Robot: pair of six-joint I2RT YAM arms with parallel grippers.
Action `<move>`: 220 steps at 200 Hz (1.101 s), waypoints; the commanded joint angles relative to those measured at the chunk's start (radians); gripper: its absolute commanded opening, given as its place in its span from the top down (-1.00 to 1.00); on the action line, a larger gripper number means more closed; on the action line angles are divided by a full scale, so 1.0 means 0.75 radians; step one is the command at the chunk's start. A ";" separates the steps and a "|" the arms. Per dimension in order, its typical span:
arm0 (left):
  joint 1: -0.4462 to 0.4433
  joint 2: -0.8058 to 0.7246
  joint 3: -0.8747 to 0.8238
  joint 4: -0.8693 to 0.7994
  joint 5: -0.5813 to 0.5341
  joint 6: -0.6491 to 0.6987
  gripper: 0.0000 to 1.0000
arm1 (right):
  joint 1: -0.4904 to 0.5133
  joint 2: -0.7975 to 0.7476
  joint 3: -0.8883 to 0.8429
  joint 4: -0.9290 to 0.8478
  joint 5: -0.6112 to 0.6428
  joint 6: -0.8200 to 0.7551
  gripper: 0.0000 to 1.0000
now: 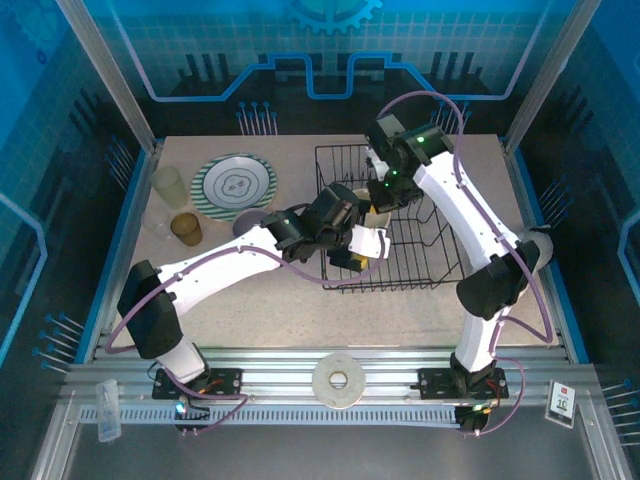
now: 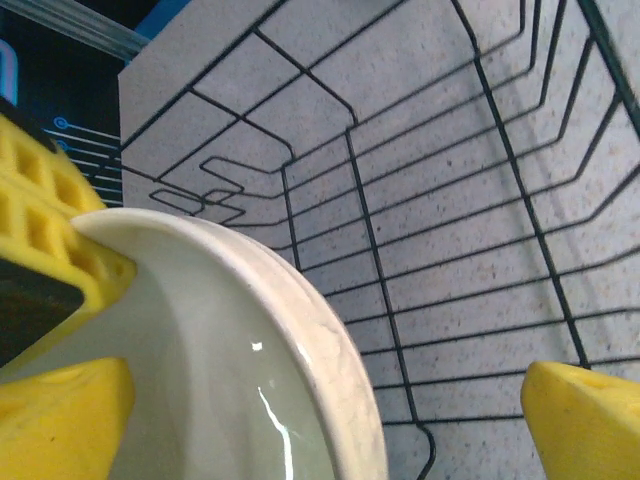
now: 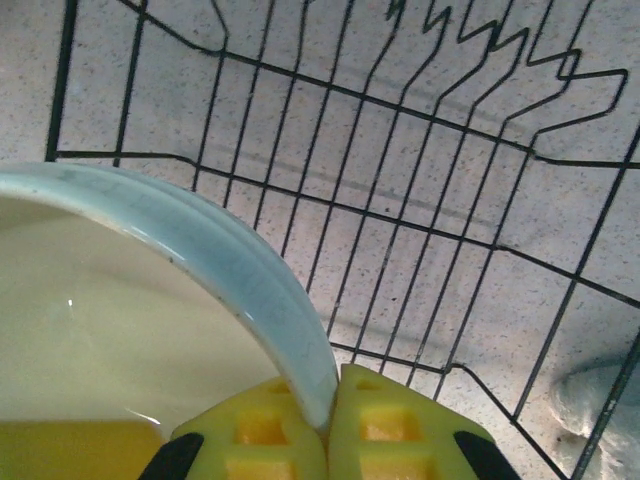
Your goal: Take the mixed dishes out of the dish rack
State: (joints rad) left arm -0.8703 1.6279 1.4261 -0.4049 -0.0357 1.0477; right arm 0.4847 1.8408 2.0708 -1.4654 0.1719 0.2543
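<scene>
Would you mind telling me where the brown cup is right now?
In the top view, the brown cup stands on the table, left of the rack, beside the tumbler.

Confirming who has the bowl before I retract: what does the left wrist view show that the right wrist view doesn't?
Left wrist view: the left end effector open wide, a finger on either side of the cream bowl rim, not clamping it. Right wrist view: the right end effector shut on that rim, and a pale lump seen through the wires at lower right. Both: the bowl held above the dish rack.
</scene>
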 commanded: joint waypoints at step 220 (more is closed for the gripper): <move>0.169 0.314 0.917 -0.932 0.032 -2.042 -0.60 | -0.162 -0.278 -0.205 0.234 0.043 0.146 1.00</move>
State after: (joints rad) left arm -0.7410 1.8088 2.0396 -1.0016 -0.0296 -0.3897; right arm 0.3531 1.6588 1.9099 -1.3220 0.2058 0.3351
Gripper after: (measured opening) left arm 0.851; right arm 0.056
